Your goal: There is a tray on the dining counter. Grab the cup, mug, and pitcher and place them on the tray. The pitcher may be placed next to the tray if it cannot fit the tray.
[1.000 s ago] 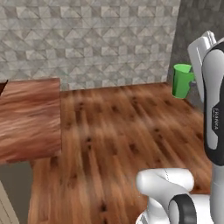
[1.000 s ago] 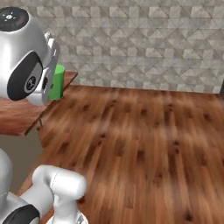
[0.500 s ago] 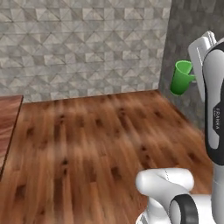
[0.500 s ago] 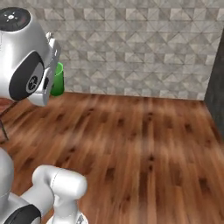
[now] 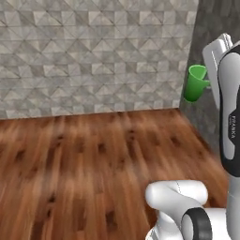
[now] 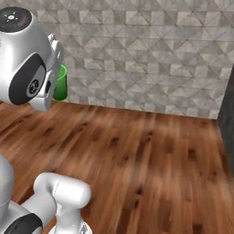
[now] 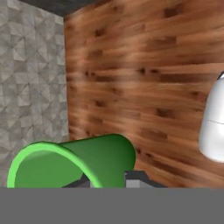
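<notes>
Cup point(image 7: 74, 164) is clamped in my gripper point(image 7: 109, 180), carried up in the air beside the arm, above the wood floor point(image 5: 84, 164) near the tiled wall point(image 6: 146, 55).

Wood floor point(image 5: 84, 164) — grey tiled wall point(image 5: 93, 51)

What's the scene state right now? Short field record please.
held: cup, green, carried in the air
gripper: shut on cup
cup seen from base: beside the arm, in front of the tiled wall
below: wood floor
task stage: cup in transport, not yet placed
</notes>
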You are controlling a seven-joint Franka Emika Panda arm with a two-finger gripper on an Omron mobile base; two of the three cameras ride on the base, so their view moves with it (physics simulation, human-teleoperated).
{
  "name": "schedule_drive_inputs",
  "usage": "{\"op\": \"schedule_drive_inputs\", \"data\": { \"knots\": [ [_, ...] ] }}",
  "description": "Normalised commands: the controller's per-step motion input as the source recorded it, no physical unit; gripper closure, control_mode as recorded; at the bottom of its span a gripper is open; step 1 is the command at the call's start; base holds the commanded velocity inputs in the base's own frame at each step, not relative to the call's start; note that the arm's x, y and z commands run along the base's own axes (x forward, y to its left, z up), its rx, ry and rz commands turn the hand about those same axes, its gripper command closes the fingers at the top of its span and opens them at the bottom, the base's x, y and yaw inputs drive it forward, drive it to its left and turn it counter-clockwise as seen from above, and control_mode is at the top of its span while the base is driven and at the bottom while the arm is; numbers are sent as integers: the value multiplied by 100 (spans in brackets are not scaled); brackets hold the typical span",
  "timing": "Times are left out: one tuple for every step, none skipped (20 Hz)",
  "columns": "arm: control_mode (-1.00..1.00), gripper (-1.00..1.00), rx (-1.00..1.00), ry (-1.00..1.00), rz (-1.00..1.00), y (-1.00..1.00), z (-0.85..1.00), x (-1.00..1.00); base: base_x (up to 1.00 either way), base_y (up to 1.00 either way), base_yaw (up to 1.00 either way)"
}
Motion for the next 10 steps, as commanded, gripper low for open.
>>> {"op": "schedule_drive_inputs", "data": {
  "knots": [
    [100, 100, 0, 0, 0, 0, 0, 0, 100, -66, 42],
    [100, 100, 0, 0, 0, 0, 0, 0, 100, -59, 46],
    [100, 100, 0, 0, 0, 0, 0, 0, 100, -46, 55],
    [100, 100, 0, 0, 0, 0, 0, 0, 100, -45, 59],
    [100, 100, 0, 0, 0, 0, 0, 0, 100, -31, 62],
    [100, 100, 0, 0, 0, 0, 0, 0, 100, -23, 65],
    [100, 100, 0, 0, 0, 0, 0, 0, 100, -24, 67],
    [100, 100, 0, 0, 0, 0, 0, 0, 100, -22, 68],
    [100, 100, 0, 0, 0, 0, 0, 0, 100, -24, 70],
    [100, 100, 0, 0, 0, 0, 0, 0, 94, -28, 71]
  ]
}}
